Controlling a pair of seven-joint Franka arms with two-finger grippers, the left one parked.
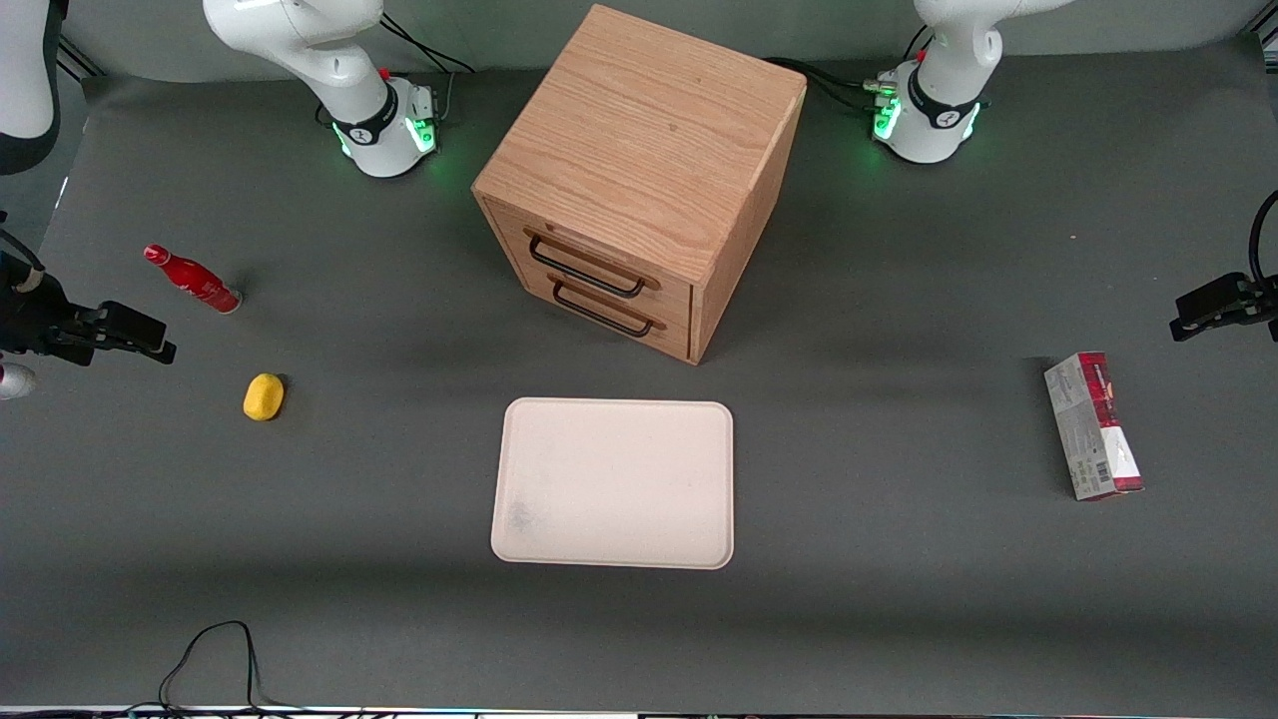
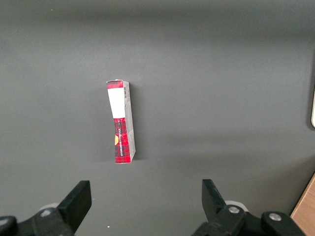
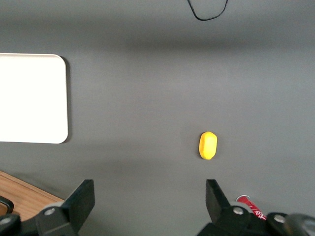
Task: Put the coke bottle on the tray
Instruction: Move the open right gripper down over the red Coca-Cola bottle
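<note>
The coke bottle (image 1: 192, 280), small, slim and red with a red cap, lies on its side on the grey table toward the working arm's end. Only its bottom end (image 3: 247, 203) shows in the right wrist view, beside one finger. The cream tray (image 1: 614, 484) lies flat in front of the drawer cabinet, nearer the front camera; one end of it (image 3: 29, 98) shows in the right wrist view. My right gripper (image 1: 150, 340) hangs above the table close to the bottle, apart from it. It (image 3: 147, 189) is wide open and empty, with bare table between the fingers.
A small yellow object (image 1: 264, 396) lies nearer the front camera than the bottle and also shows in the right wrist view (image 3: 207, 145). A wooden two-drawer cabinet (image 1: 639, 170) stands mid-table. A red-and-grey carton (image 1: 1091, 424) lies toward the parked arm's end. A black cable (image 1: 210, 659) lies at the front edge.
</note>
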